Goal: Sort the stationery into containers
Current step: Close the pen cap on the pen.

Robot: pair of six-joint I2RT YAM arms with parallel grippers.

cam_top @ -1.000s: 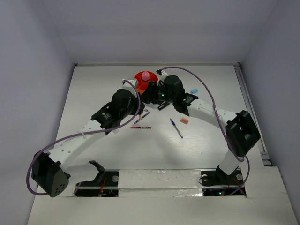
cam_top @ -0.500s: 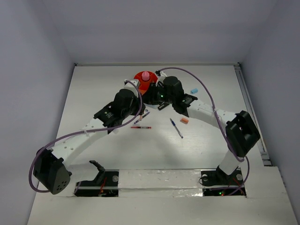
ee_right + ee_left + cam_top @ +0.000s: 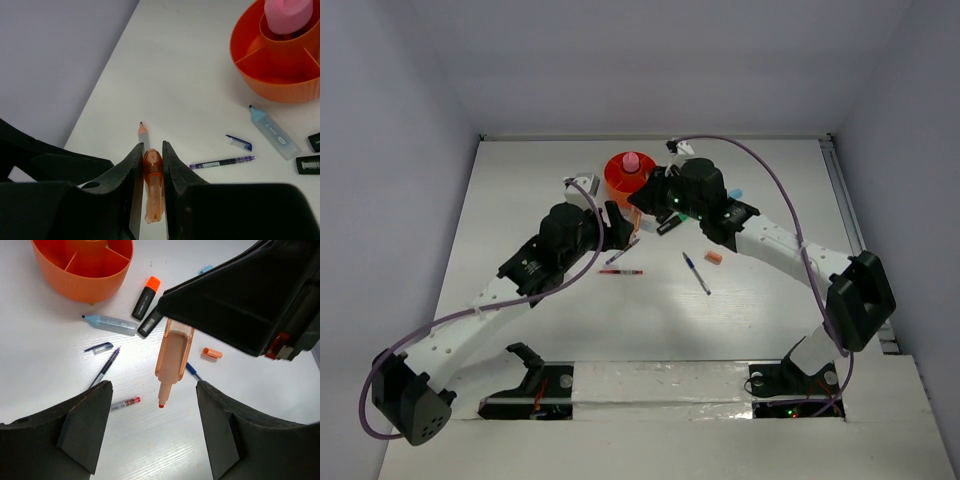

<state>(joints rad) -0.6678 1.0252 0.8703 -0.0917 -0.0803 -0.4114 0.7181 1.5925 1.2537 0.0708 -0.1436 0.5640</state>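
The orange divided cup stands at the back centre with a pink stubby piece in its middle. My right gripper is shut on a peach marker, held tip-down above the table. My left gripper is open and empty, just near of the hanging marker. A light-blue marker, a black-and-orange marker, a purple pen, a blue cap, a red pen, a blue pen and a peach cap lie loose on the table.
A grey pencil shows just beyond the right jaws. A small light-blue piece lies right of the right wrist. Both arms crowd the space in front of the cup. White walls bound the table at the back and sides.
My left arm has moved only a little. My right wrist has shifted slightly right, now gripping the peach marker.
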